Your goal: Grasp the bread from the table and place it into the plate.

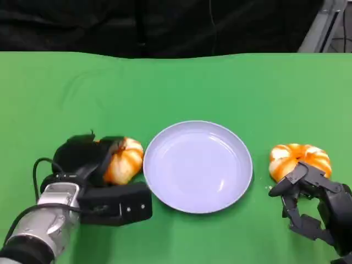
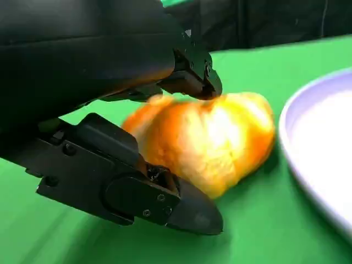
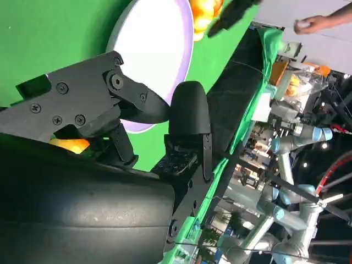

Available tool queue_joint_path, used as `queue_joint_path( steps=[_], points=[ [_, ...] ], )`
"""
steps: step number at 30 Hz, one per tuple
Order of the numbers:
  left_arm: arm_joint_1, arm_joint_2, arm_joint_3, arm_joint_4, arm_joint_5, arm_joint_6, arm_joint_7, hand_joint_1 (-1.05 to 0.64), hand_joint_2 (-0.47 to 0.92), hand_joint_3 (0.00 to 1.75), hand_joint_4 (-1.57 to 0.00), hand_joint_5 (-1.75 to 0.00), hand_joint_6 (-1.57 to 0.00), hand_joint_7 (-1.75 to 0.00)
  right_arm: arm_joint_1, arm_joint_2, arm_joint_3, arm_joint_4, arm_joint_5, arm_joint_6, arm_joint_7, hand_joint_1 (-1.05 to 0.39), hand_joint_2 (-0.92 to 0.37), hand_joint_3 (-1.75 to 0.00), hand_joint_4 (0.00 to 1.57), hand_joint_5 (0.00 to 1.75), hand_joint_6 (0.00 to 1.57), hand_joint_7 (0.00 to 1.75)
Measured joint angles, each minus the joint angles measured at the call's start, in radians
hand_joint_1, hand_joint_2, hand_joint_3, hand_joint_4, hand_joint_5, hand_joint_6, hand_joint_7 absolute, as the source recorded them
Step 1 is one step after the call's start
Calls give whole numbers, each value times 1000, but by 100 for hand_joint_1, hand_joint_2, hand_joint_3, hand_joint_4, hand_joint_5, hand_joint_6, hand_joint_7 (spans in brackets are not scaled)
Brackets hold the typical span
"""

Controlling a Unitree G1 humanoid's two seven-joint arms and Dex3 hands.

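Plate (image 1: 198,166) sits centre on the table (image 1: 181,82); one bread (image 1: 124,160) left (in my left hand (image 1: 91,159)), another bread (image 1: 300,160) right.

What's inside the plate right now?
Nothing visible: the round lavender plate has a bare inside. Both orange bread rolls sit on the green table, one in the left robot hand, one by the right robot hand.

The green desk (image 1: 181,82) is evenly lit from above, shadows kept soft. Slight glare is seen on the lilac plate (image 1: 220,184). The bread roll (image 2: 220,137) is blown out and blurry up close.
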Motion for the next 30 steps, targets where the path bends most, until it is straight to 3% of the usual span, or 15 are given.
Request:
queue_joint_path(
  steps=[30],
  points=[
    [-25, -7, -21, 57, -22, -18, 33, -99, 92, 12, -31, -1, -39, 0, 1, 0, 0, -2, 3, 0, 7, -18, -71, -88, 77, 175, 69, 153]
  ],
)
